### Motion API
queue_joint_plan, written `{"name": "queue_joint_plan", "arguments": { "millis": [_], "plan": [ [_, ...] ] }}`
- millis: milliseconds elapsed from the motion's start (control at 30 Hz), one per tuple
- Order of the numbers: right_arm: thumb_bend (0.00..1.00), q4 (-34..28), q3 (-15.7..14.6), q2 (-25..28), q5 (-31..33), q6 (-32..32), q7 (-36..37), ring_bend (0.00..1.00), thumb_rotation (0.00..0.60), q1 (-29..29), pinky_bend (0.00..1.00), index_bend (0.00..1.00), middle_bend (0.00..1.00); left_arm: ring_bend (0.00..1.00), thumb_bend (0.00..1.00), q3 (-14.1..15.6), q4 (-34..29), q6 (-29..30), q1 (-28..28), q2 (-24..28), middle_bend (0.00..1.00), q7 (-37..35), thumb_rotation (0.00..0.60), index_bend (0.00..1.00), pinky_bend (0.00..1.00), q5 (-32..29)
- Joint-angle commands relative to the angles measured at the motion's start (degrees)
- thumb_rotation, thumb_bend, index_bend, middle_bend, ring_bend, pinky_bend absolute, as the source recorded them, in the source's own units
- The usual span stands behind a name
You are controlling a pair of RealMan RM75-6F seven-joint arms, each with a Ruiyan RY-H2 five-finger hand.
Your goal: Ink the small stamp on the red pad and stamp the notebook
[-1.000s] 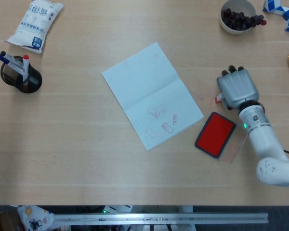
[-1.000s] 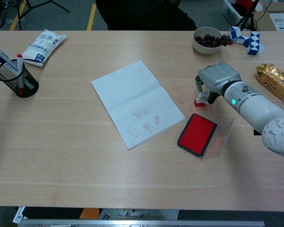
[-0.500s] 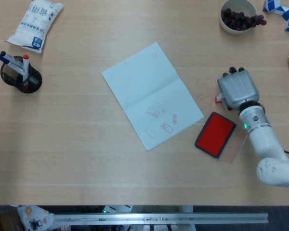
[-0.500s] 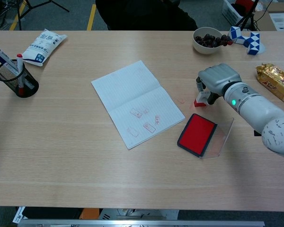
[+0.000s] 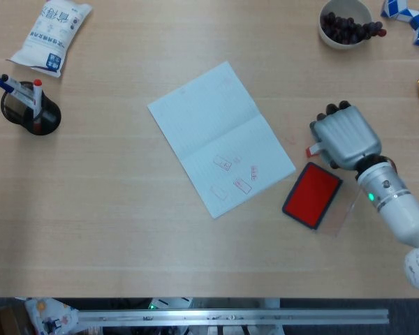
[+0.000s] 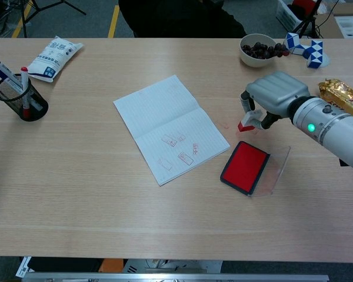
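Observation:
My right hand [image 5: 344, 136] [image 6: 275, 98] hovers just behind the red ink pad [image 5: 312, 195] [image 6: 244, 167] and pinches the small stamp [image 5: 312, 150] [image 6: 247, 121], a white block with a red base, lifted slightly off the table. The pad lies open with its clear lid [image 6: 276, 169] folded out to the right. The open notebook [image 5: 220, 137] [image 6: 169, 127] lies to the left of the pad, with several red stamp marks [image 5: 235, 174] [image 6: 180, 148] on its near page. My left hand just shows at the left edge of the head view.
A bowl of dark fruit [image 5: 346, 22] [image 6: 259, 49] and a blue-white puzzle toy [image 6: 303, 48] sit at the back right. A gold packet [image 6: 344, 103] lies at the right edge. A mesh pen holder [image 5: 30, 110] [image 6: 20, 98] and a white packet [image 5: 51, 33] occupy the far left.
My right hand has lifted the stamp off the table and risen a little toward the camera, shifting slightly left. The pad and notebook have not moved.

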Motion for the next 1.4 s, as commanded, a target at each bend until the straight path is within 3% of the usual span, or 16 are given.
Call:
{"name": "queue_joint_plan", "arguments": {
  "millis": [33, 667, 1400],
  "plan": [
    [0.41, -1.9, -2.2, 1.6, -3.2, -0.3, 0.1, 0.29, 0.600, -0.6, 0.29, 0.68, 0.48, 0.20, 0.12, 0.0, -0.1, -0.1, 0.0, 0.0, 0.16, 0.1, 0.600, 0.02, 0.12, 0.0],
    [0.42, 1.1, -6.8, -1.2, -10.8, -1.6, -2.8, 0.31, 0.600, -2.1, 0.29, 0.70, 0.50, 0.20, 0.12, 0.3, 0.4, -0.3, 0.2, -0.1, 0.16, -0.3, 0.600, 0.02, 0.12, -0.3],
    [0.42, 4.6, -7.0, -3.5, -12.7, -2.7, -3.6, 0.32, 0.600, -4.0, 0.29, 0.71, 0.51, 0.20, 0.12, 0.4, 0.7, -0.8, 0.0, -0.2, 0.16, -0.4, 0.600, 0.02, 0.12, -0.5]
  ]
}}
